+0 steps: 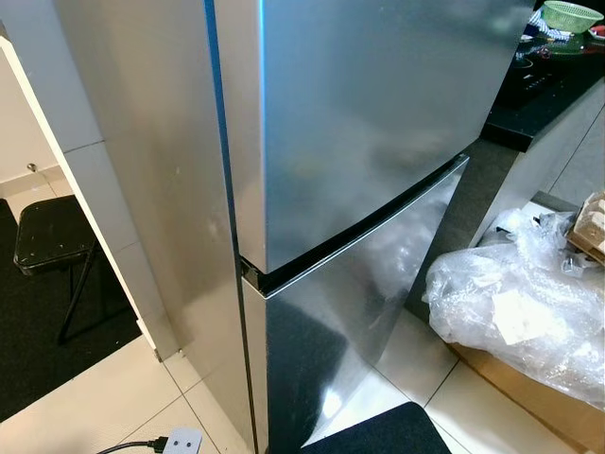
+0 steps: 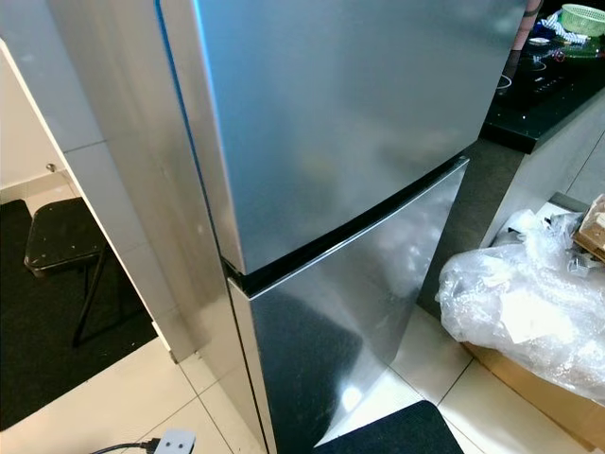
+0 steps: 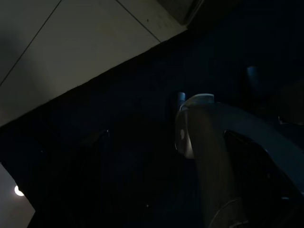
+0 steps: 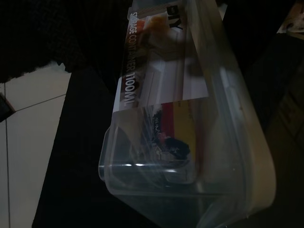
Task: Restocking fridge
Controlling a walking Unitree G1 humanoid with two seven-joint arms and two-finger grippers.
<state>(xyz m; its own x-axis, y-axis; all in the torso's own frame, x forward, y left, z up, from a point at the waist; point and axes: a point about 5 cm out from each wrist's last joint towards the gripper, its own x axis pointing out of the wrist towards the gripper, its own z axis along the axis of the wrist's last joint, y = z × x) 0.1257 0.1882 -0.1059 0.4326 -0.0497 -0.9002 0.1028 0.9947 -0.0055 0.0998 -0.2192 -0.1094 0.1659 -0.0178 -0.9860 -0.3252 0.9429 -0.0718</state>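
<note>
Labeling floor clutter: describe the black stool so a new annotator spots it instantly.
Start at the tall silver fridge with both doors shut. Left of it, past the grey wall panel, a black mat covers the floor. The black stool stands there: square padded seat on thin legs, the only furniture on that side.

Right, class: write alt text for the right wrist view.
A clear plastic storage container with a printed paper label lies close to the camera in dim light, above a dark mat and pale floor tiles.

Tiled floor [image 1: 104,397] bearing closed steel fridge [image 1: 378,132], black mat [image 1: 388,433], black stool [image 1: 55,236], bubble-wrapped bundle [image 1: 520,307].
</note>
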